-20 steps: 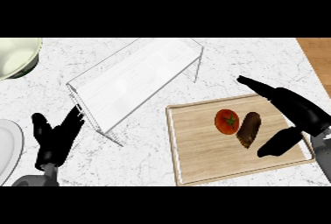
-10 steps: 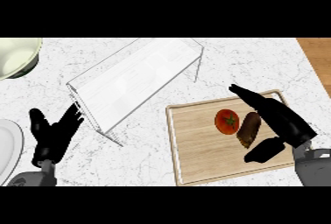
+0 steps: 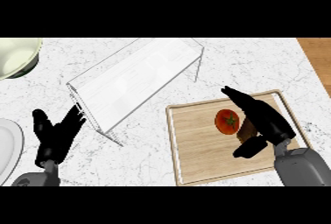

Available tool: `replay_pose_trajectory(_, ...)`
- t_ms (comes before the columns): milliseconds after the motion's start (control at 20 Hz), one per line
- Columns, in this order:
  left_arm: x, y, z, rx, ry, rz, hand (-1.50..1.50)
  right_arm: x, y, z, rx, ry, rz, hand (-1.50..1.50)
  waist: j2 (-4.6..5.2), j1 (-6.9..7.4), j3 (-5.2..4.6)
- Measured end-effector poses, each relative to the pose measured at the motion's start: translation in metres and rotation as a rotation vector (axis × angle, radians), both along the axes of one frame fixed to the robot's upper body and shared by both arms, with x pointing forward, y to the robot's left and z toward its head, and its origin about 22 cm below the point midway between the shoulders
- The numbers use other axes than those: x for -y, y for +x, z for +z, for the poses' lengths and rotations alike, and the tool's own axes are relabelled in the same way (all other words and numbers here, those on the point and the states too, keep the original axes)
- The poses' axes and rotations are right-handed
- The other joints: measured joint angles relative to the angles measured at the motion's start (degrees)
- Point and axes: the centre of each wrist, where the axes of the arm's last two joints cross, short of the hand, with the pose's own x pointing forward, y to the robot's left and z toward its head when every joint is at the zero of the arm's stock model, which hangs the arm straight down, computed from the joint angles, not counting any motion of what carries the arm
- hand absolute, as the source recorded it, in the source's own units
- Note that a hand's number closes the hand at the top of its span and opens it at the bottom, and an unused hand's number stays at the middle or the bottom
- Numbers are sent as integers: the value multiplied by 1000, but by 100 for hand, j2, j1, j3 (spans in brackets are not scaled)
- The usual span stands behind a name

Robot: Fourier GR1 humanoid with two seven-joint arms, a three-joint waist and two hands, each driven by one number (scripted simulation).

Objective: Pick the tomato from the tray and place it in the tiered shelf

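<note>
Resting on the pale wooden tray (image 3: 200,162) at the right of the marble counter (image 3: 258,65), the tomato (image 3: 227,121) sits in the tray's upper middle, red with a small green stem on top. Just to its right lies a dark brown object (image 3: 246,130), mostly hidden by the right hand (image 3: 262,120); what it is cannot be told. That right hand comes in from the lower right on its grey forearm and lies over the tray beside the tomato, its fingers stretched straight toward the upper left past the tomato's right side and its thumb hanging down toward the lower tray. The hand is released and grips nothing; whether its fingers touch the tomato cannot be told, since they pass right along its edge. The tiered shelf (image 3: 139,76), a clear-walled, white-topped frame, stands tilted across the counter's middle, up and to the left of the tray and apart from it. The left hand (image 3: 55,135) shows near the lower left, just beside the shelf's lower corner, fingers relaxed and pointing up, holding nothing. At the left edge a white plate (image 3: 8,148) is partly in view at about that hand's level, and a pale green bowl (image 3: 16,54) sits in the upper left corner. A strip of wood floor (image 3: 317,57) shows at the upper right.
</note>
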Motion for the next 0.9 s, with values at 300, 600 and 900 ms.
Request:
replay_pose_trajectory(300,-1,0,-4,14,3,0,0,-2,12,-11,28,-28,-25,-150,-8,5,9)
replay_pose_trajectory(600,1,-3,-4,14,0,1,0,-10,18,-29,49,9,-11,-150,-2,4,4)
replay_pose_trajectory(900,6,-4,-7,26,1,0,0,-10,32,-45,58,26,16,150,-12,9,8)
